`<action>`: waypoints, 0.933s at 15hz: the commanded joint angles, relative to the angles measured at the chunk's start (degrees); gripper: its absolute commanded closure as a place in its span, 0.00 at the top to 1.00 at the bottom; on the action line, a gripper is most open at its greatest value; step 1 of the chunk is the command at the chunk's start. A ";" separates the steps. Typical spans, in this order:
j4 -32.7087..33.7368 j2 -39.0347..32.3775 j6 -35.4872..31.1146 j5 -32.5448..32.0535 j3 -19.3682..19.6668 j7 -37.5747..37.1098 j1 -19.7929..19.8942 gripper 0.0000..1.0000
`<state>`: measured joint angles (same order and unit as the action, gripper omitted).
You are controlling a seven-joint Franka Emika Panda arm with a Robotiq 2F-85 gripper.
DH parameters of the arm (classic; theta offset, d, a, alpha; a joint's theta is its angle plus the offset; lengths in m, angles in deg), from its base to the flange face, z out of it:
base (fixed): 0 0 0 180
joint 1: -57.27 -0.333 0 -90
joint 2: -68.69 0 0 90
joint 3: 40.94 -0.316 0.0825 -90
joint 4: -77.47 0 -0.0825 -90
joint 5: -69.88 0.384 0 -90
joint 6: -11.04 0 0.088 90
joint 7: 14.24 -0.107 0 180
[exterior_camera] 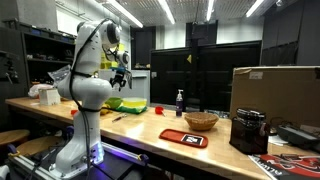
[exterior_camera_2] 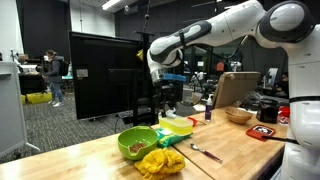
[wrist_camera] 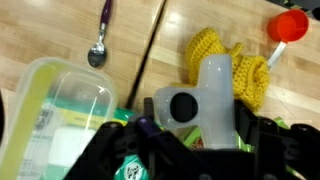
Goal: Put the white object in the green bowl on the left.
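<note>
My gripper [wrist_camera: 200,122] is shut on the white object [wrist_camera: 205,92], a white plastic piece with a round hole, and holds it in the air. In both exterior views the gripper [exterior_camera: 120,76] [exterior_camera_2: 167,100] hangs well above the bench. The lime-green bowl [exterior_camera: 113,101] [exterior_camera_2: 137,143] sits on the wooden bench below it, beside a yellow cloth [exterior_camera_2: 160,161]. In the wrist view only slivers of green show under the fingers. The yellow cloth [wrist_camera: 227,62] lies just beyond the white object.
A clear container with a yellow-green lid [wrist_camera: 58,108] [exterior_camera_2: 178,127], a spoon [wrist_camera: 100,45] [exterior_camera_2: 205,153] and a red object [wrist_camera: 289,25] lie nearby. Farther along the bench are a woven bowl [exterior_camera: 200,120], a blue bottle [exterior_camera: 180,101], a red item [exterior_camera: 183,137] and a cardboard box [exterior_camera: 275,95].
</note>
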<state>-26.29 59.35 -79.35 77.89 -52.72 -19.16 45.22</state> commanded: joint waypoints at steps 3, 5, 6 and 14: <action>13.30 -10.69 -2.40 -1.29 -1.26 -8.51 -4.83 0.49; 17.00 -14.17 -3.55 -1.45 -1.03 -10.28 -6.31 0.49; 18.75 -15.92 -4.13 -1.64 -0.88 -11.00 -7.00 0.49; 30.29 -27.69 -4.84 -0.89 0.18 -14.25 -9.89 0.49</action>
<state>-0.88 35.30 -84.84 76.70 -53.38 -31.51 36.70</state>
